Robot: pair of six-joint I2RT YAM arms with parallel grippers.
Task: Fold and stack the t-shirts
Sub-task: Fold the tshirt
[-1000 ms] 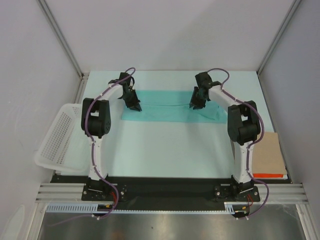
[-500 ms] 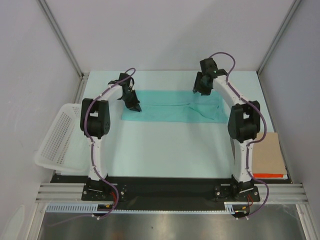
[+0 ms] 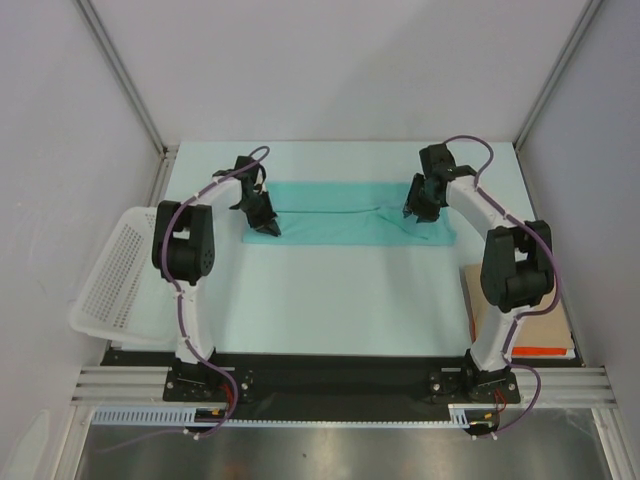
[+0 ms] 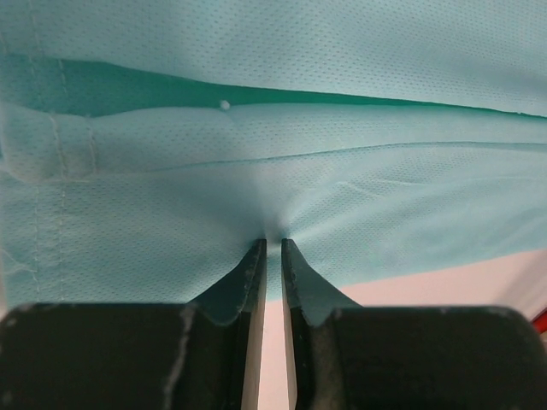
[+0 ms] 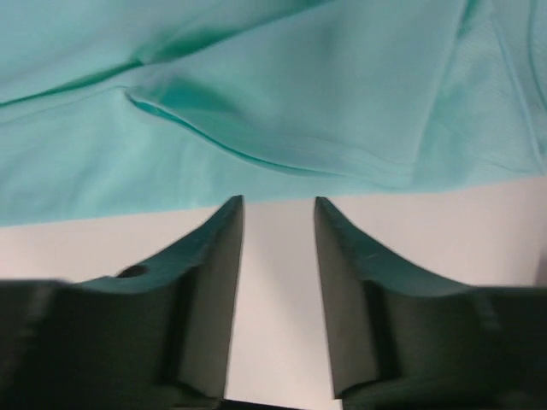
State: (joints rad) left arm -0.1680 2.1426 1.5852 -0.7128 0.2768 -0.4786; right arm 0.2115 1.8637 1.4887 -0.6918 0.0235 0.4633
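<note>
1. First, a brown cardboard sheet lies at the near right corner of the desk, and a white mesh basket hangs over the left edge.
2. Farther in, the left fingers are clenched on the near hem of the teal t-shirt at its left end, and the cloth puckers at their tips.
3. The right fingers stand released and apart above the t-shirt, near its right end.
4. The t-shirt lies as a flat, wide band across the desk's far half.
</note>
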